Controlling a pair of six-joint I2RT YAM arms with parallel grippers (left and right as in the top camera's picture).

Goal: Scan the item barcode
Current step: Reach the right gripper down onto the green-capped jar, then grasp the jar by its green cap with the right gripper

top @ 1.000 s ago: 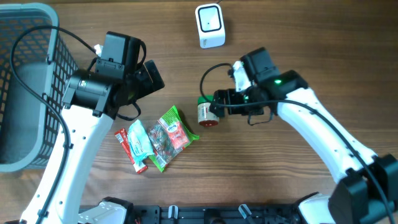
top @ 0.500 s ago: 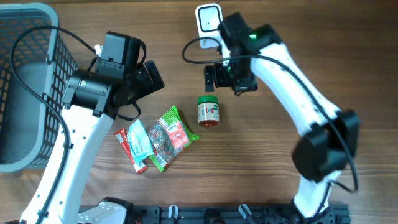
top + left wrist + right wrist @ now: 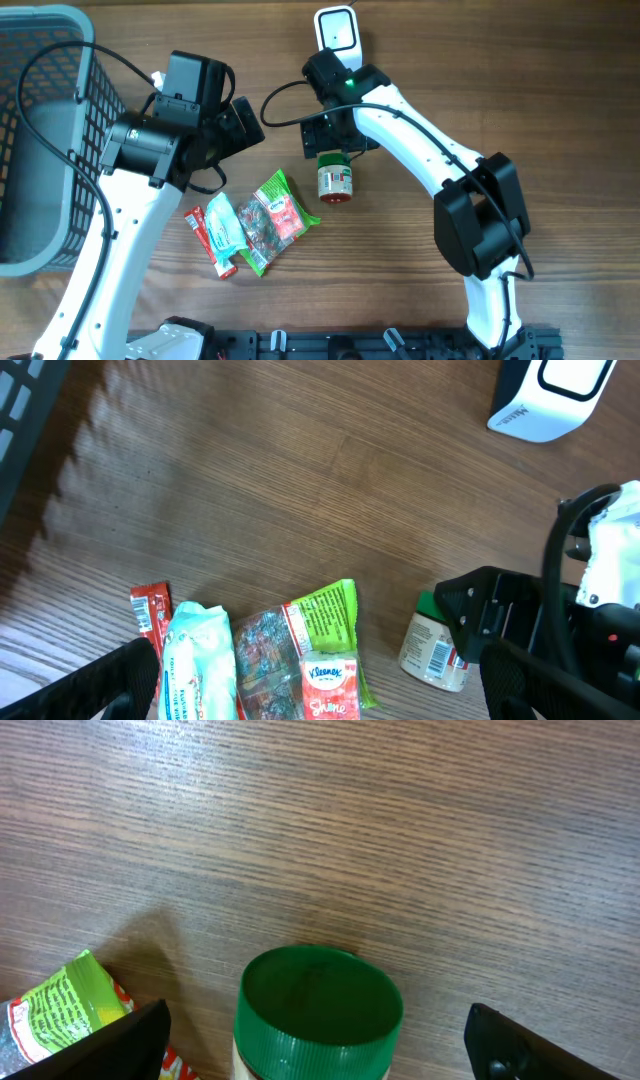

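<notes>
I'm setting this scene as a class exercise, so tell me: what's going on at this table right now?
The right gripper hangs open just above a small green-lidded jar lying on the table, so the jar is not gripped. The white scanner stands beyond it, at the far edge. The left gripper is open too and holds nothing, off to the side above a pile of snack packets. No barcode is facing the scanner yet.

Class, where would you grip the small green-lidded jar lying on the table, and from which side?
Grip the jar across its green lid, coming down at the lid end, where the open right pincer is lined up. It lies on its side, so the round lid offers two opposite faces, and the barcode on its side is probably left uncovered.
</notes>
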